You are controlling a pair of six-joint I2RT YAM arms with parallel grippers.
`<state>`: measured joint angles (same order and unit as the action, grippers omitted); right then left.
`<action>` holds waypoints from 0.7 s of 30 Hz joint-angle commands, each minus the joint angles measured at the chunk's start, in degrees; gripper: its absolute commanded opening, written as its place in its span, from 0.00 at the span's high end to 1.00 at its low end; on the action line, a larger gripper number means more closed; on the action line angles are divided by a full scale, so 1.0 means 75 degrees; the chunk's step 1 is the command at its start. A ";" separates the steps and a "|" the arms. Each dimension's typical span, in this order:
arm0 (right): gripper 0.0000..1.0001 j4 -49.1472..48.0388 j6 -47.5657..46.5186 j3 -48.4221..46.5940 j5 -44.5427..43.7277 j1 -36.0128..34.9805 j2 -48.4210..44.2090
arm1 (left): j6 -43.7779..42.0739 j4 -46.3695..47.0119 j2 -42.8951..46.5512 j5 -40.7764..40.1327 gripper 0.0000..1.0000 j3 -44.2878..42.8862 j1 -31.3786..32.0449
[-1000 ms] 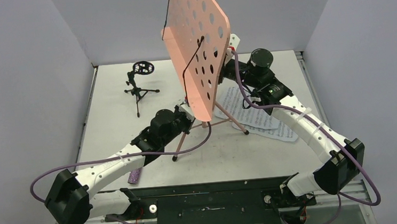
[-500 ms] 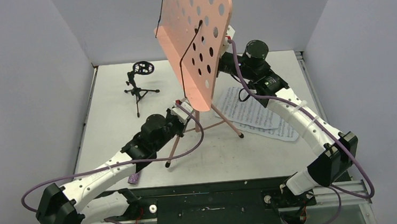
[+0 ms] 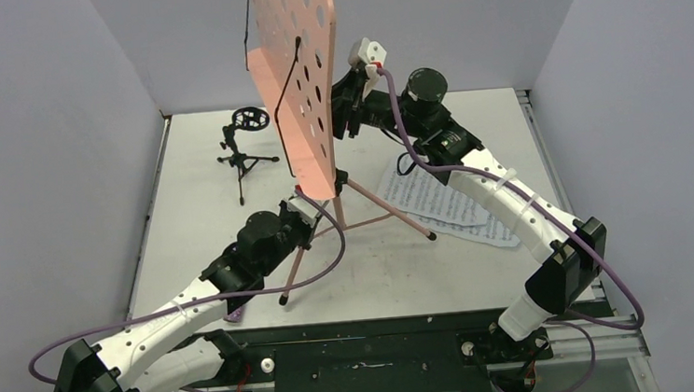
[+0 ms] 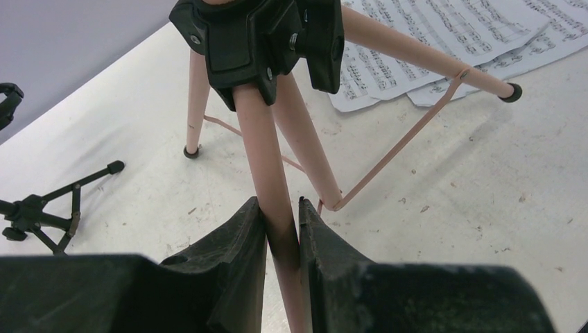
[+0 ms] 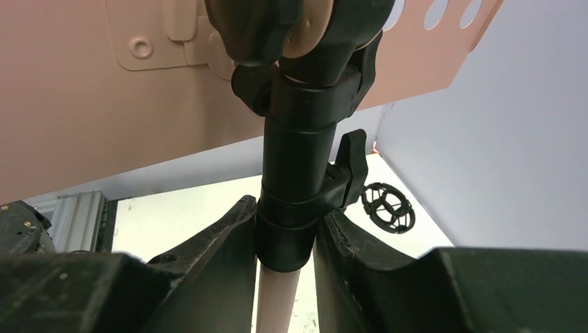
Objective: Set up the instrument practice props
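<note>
The pink perforated music stand point(image 3: 297, 78) stands upright mid-table with its tripod legs spread. My left gripper point(image 3: 310, 208) point(image 4: 279, 205) is shut on the stand's near pink leg point(image 4: 267, 159), just below the black leg hub point(image 4: 256, 41). Behind the desk, my right gripper point(image 3: 348, 112) point(image 5: 286, 208) is shut on the black collar point(image 5: 298, 173) of the pole. White sheet-music pages point(image 3: 447, 202) point(image 4: 430, 35) lie flat to the right, beside one leg tip. The small black mic stand point(image 3: 244, 148) with its ring mount point(image 5: 387, 206) is at the back left. A sliver of the purple microphone point(image 3: 235, 311) shows under my left arm.
Grey walls close the table on the left, back and right. The left arm's purple cable point(image 3: 321, 264) loops beside the near tripod leg point(image 3: 293, 270). The black base rail point(image 3: 364, 344) runs along the near edge.
The music stand has shifted left and turned, so its desk now shows nearly edge-on. Both arms followed it without letting go; the left arm has moved slightly left.
</note>
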<state>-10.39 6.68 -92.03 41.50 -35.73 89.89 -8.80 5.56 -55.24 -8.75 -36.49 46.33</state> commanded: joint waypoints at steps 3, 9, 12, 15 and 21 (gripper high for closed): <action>0.95 -0.3298 -0.0350 -0.1118 -0.0634 0.0055 -0.0496 | -0.0236 -0.0971 0.0103 0.0175 1.00 0.0372 -0.0001; 0.95 -0.3297 -0.0304 -0.0438 -0.0784 -0.0022 -0.0839 | -0.0268 -0.0848 -0.0075 0.0000 1.00 0.0424 -0.0019; 0.95 -0.3268 -0.0319 0.0160 -0.0955 -0.0029 -0.1177 | -0.0288 -0.0551 -0.0248 -0.0046 1.00 0.0354 -0.0030; 0.95 -0.3194 -0.0426 0.0759 -0.1097 -0.0027 -0.1439 | -0.0303 -0.0396 -0.0414 -0.0007 1.00 0.0271 -0.0036; 0.95 -0.3070 -0.0585 0.1706 -0.1166 -0.0040 -0.1810 | -0.0303 -0.0230 -0.0622 -0.0155 1.00 0.0224 -0.0060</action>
<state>-18.41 5.26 -79.92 37.08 -36.80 83.13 -9.63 5.30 -58.89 -9.76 -34.68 46.09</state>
